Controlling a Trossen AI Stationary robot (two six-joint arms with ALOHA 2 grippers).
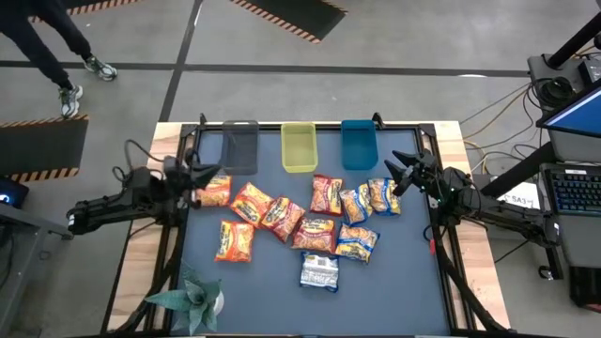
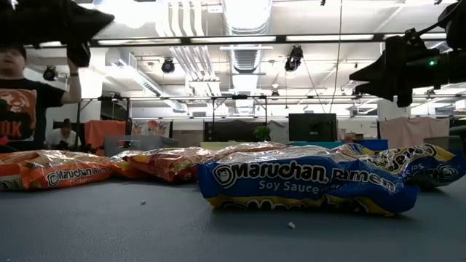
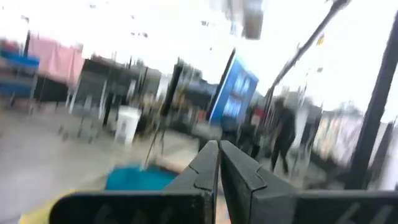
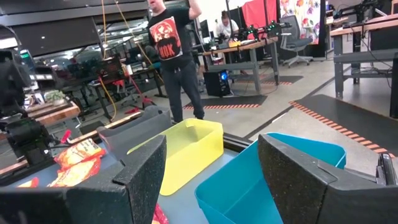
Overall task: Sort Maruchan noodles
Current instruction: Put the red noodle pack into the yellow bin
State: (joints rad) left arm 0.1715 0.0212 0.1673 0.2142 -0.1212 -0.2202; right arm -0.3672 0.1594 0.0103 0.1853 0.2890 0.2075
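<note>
from above, the noodle packets (image 1: 299,223) lie scattered across the middle of the dark table (image 1: 394,291), orange and red ones toward the left, blue-and-yellow ones toward the right, and one silvery-white packet (image 1: 319,272) nearest the front edge. along the far edge stand three bins in a row: a grey bin (image 1: 240,145), a yellow bin (image 1: 299,146) and a blue bin (image 1: 359,144), all close behind the pile. a green plant (image 1: 191,298) sits at the front left corner. the left gripper (image 1: 200,175) hangs at the left side of the table, just beside the leftmost orange packet, and the right gripper (image 1: 398,175) hangs at the right side, near the blue-and-yellow packets. a person's legs (image 1: 56,56) show on the floor beyond the table. from table height, a blue soy sauce packet (image 2: 306,185) lies closest, with an orange packet (image 2: 69,173) to its left, and both dark grippers hang above the table, holding nothing. the left wrist view shows the left gripper's fingers (image 3: 199,174) pressed together with nothing between them, a bit of the blue bin (image 3: 134,179) past them. the right wrist view shows the right gripper's fingers (image 4: 146,171) spread wide and empty, with the yellow bin (image 4: 186,149) and blue bin (image 4: 280,168) ahead and orange packets (image 4: 74,162) off to the side.
</note>
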